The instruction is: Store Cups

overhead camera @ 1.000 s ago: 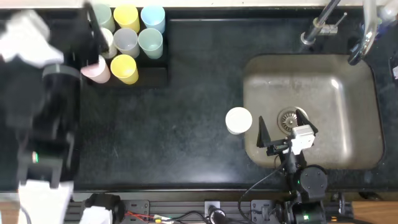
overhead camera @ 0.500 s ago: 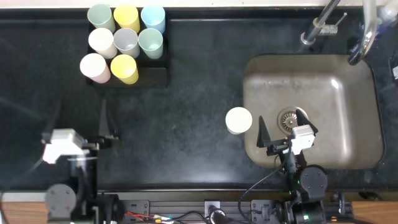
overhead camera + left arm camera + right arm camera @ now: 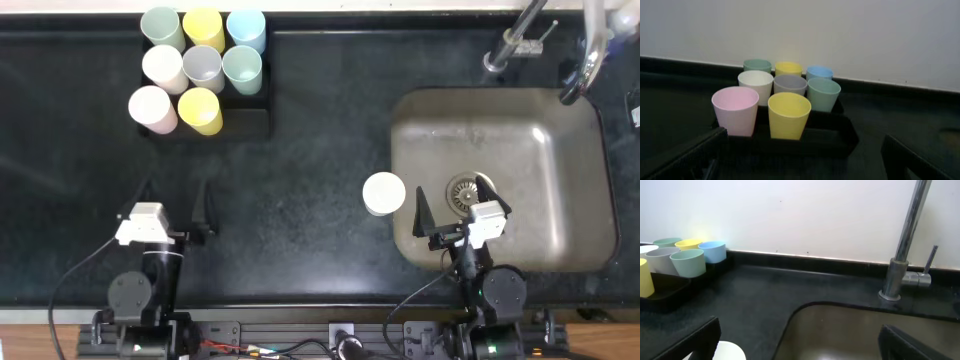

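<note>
You're at a kitchen: dark stone table (image 3: 320, 150), inset steel sink (image 3: 500, 150) with faucet (image 3: 902, 245), plain white wall (image 3: 790, 210) behind.

A black speckled countertop (image 3: 320, 170) runs out ahead of the left gripper (image 3: 176, 200) and its jaws, all the way to a plain white wall (image 3: 840, 30) with a low dark backsplash (image 3: 805, 262) at its foot. A steel sink (image 3: 560, 130) is sunk into the counter, lying under and ahead of the jaws of the right gripper (image 3: 453, 202), and seen from above its round drain (image 3: 463, 190) sits close by them. A chrome faucet (image 3: 905, 245) with a small side lever (image 3: 930, 255) stands beyond the basin, ahead of those jaws and a little to their right. Cables (image 3: 415, 290) trail behind them.
</note>
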Available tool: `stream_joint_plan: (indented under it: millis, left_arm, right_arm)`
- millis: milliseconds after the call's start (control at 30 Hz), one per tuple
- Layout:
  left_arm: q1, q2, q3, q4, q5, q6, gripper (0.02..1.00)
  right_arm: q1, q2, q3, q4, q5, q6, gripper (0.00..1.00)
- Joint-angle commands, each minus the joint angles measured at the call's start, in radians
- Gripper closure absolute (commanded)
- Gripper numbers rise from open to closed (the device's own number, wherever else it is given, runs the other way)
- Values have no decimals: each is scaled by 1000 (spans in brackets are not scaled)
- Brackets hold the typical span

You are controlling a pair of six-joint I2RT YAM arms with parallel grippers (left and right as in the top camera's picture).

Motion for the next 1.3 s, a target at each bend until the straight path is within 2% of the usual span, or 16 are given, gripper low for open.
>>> stream_joint_plan:
  millis: [33,1300]
  left_arm:
    - [-4,-12,-1,-72,32,-15,18]
    - [-4,-12,-1,-79,32,-15,18]
  right_arm:
    - [0,-9,-13,6,1,4,3]
    - [0,-9,-13,6,1,4,3]
